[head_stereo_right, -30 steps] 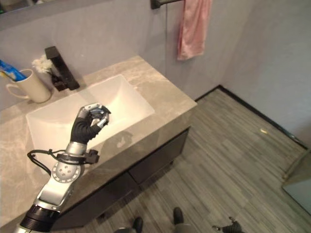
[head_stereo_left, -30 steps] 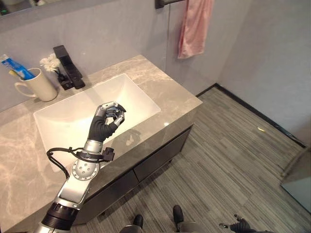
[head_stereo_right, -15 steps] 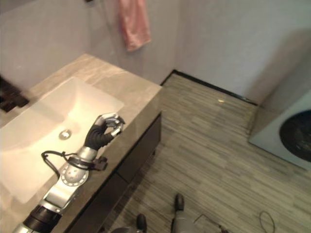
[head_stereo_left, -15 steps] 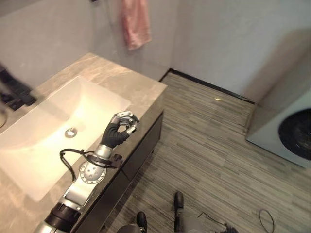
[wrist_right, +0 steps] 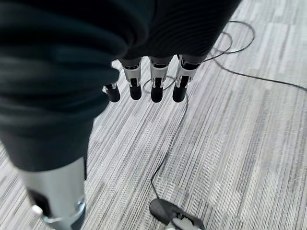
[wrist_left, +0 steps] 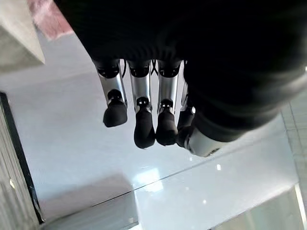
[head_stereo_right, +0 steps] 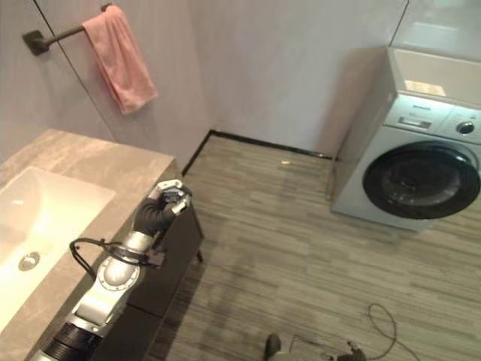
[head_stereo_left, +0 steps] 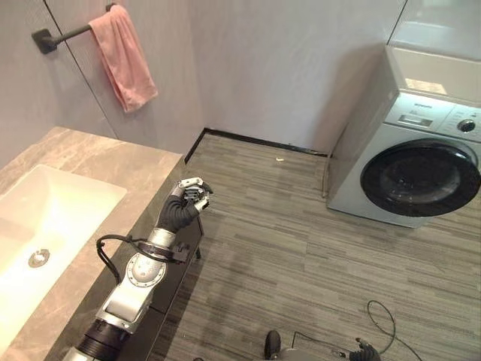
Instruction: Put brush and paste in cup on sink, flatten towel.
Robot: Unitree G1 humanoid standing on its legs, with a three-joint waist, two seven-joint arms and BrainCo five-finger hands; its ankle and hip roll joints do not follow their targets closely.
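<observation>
Sink (head_stereo_left: 52, 203) basin bare beside towel (head_stereo_left: 124, 56)

One pink towel (head_stereo_left: 124, 60) on one rail (head_stereo_left: 56, 36), one sink (head_stereo_left: 45, 226), one washing machine (head_stereo_left: 417, 150).

L hand (head_stereo_left: 189, 197) raised, fingers curled, holding nothing; R hand (wrist_right: 144, 72) hangs low, fingers relaxed, empty

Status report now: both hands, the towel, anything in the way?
Left hand curled, empty, over counter edge. Right hand relaxed, empty, above floor. Towel bunched on its bar. Nothing blocking.
</observation>
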